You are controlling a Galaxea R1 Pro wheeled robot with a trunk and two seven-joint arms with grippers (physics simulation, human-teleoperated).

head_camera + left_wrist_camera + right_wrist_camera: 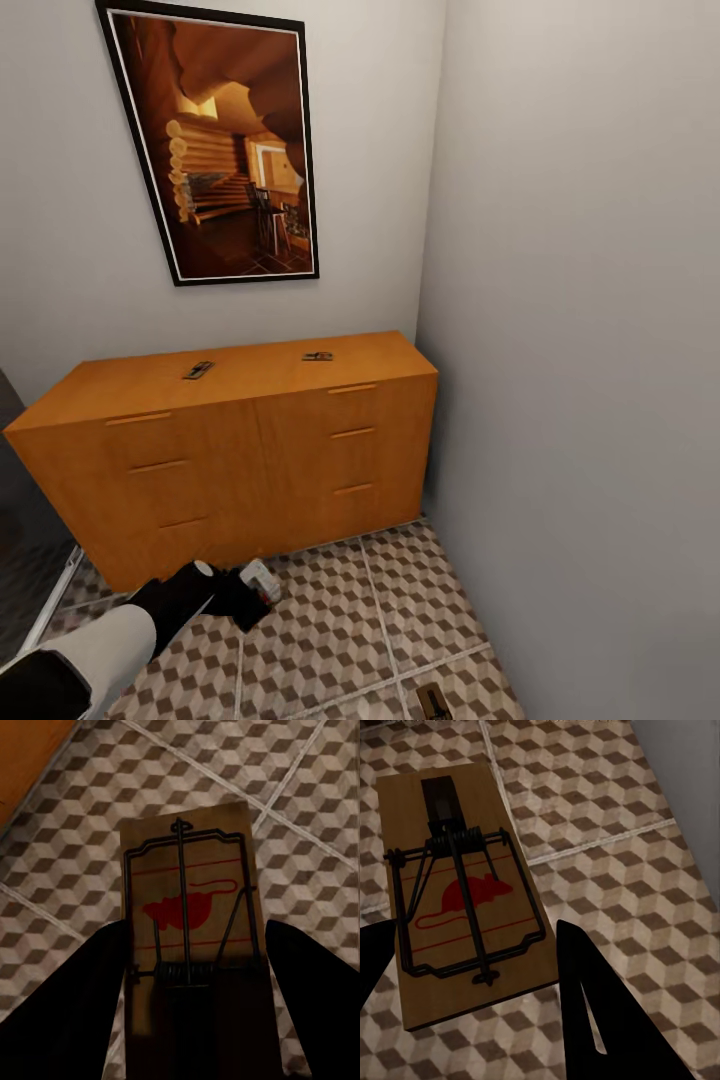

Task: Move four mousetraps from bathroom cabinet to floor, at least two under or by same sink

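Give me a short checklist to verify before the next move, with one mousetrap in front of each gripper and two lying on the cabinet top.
1. Left gripper grips its mousetrap: ok, the fingers sit against both long edges.
2. Right gripper grips the second mousetrap: cannot tell.
3. Patterned floor free under the left gripper: ok.
4. Cabinet emptied: not ok, the left top trap and the right top trap lie there.
5. Sink nearby: cannot tell.

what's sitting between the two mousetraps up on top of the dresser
Nothing: in the head view, only bare orange-brown wood of the cabinet top lies between the left mousetrap and the right mousetrap.
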